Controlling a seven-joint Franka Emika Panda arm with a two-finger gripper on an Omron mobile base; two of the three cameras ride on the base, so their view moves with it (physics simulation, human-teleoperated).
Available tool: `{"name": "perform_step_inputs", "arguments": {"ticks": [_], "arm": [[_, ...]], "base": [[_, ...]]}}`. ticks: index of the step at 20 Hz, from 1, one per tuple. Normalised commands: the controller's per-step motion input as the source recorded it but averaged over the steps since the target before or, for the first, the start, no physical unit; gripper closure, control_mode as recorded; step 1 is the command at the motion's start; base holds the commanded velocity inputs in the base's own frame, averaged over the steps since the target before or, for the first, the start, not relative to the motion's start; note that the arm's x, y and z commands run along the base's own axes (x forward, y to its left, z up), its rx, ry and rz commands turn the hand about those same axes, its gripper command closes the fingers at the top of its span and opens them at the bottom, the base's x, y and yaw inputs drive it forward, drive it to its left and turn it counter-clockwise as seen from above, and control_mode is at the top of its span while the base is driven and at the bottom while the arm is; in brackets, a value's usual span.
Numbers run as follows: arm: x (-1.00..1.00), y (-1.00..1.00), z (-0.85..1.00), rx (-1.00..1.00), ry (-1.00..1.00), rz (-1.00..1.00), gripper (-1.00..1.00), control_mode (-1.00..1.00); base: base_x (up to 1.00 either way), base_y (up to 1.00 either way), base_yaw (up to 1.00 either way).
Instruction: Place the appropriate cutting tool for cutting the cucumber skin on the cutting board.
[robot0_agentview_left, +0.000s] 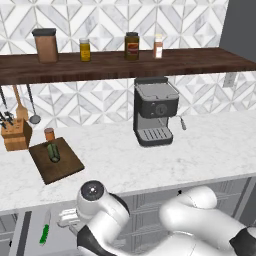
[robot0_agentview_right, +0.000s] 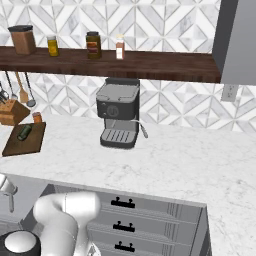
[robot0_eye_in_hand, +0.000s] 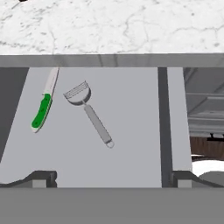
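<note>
The cutting tool, a grey metal peeler (robot0_eye_in_hand: 89, 113) with a wide Y-shaped head, lies flat on the floor of an open drawer (robot0_eye_in_hand: 131, 131). Its handle slants toward the lower right in the hand view. My gripper (robot0_eye_in_hand: 111, 179) hovers above it, open, with its fingertips (robot0_eye_in_hand: 41, 177) wide apart and nothing between them. The dark brown cutting board (robot0_agentview_left: 62, 167) lies on the counter at the left, also seen in the right base view (robot0_agentview_right: 30, 145). The short green cucumber (robot0_agentview_left: 53, 151) rests on the board (robot0_agentview_right: 24, 132).
A green-handled knife (robot0_eye_in_hand: 43, 109) lies left of the peeler in the drawer (robot0_agentview_left: 45, 229). A tan knife block (robot0_agentview_left: 15, 134) and a small orange jar (robot0_agentview_left: 49, 133) stand behind the board. A coffee machine (robot0_agentview_left: 155, 112) sits mid-counter. Closed drawers (robot0_agentview_right: 125, 225) are to the right.
</note>
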Motion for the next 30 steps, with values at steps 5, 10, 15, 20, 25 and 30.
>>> {"name": "perform_step_inputs", "arguments": {"ticks": [5, 10, 15, 20, 25, 30], "arm": [[0.63, 0.53, -0.43, 0.0, 0.0, 0.0, -1.0, -1.0], [0.34, 0.36, -0.22, 0.0, 0.03, 0.0, -1.0, -1.0], [0.0, 0.05, -0.12, 0.01, 0.23, 0.03, -1.0, -1.0], [-0.01, 0.1, -0.2, 0.0, 0.13, 0.12, -1.0, -1.0], [0.07, -0.1, -0.02, 0.0, 0.0, 0.05, -1.0, -1.0], [0.06, -0.05, -0.14, 0.0, 0.0, 0.13, -1.0, -1.0]], "base": [[0.0, 0.0, 0.0], [0.0, 0.0, 0.0], [0.0, 0.0, 0.0], [0.0, 0.0, 0.0], [0.0, 0.0, 0.0], [0.0, 0.0, 0.0]]}}
